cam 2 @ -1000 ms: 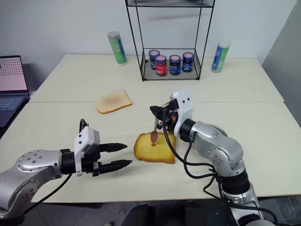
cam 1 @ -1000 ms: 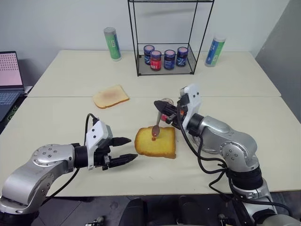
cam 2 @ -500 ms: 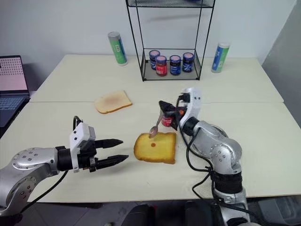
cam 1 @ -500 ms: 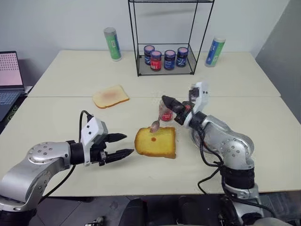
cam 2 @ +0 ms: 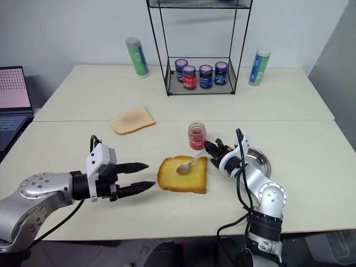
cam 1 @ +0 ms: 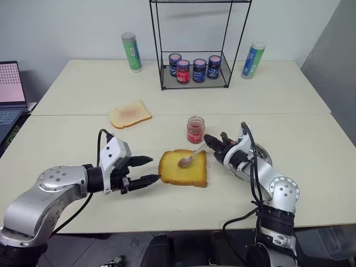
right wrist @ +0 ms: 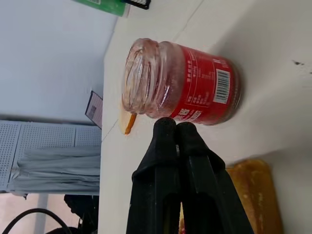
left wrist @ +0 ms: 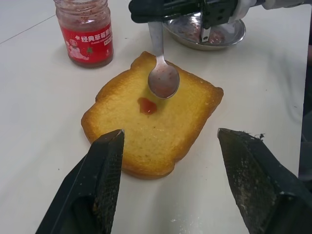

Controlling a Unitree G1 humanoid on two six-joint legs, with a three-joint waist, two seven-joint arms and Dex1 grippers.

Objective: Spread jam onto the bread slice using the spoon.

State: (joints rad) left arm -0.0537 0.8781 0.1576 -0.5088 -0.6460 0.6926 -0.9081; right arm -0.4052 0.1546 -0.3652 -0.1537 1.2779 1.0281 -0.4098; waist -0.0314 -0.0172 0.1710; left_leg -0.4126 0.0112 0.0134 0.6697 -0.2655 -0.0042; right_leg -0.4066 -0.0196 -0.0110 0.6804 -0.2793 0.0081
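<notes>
The jam (left wrist: 147,105) shows as one small red blob near the middle of the bread slice (cam 1: 183,168), which lies on the table (cam 1: 83,133) in front of the robot, with the open jam jar (cam 1: 195,129) standing just behind it. A second ago the spoon (cam 1: 191,157) hung nearly upright, bowl down over the slice, held high in the right gripper (cam 1: 211,141). Since then the right arm has sunk and swung out to the robot's right, and the wrist has rolled, so the spoon now lies almost flat, its bowl resting on or just above the bread beside the blob; I cannot tell if it touches. The right jaws are clamped shut on the spoon's handle. The left gripper (cam 1: 149,169) has kept its place just left of the slice, jaws wide and holding nothing, its fingertips near the crust but seemingly apart from it. I judge the dropping of jam to be done and the spreading about to start: the flattened spoon is set to drag the blob across the surface, most of which is bare
</notes>
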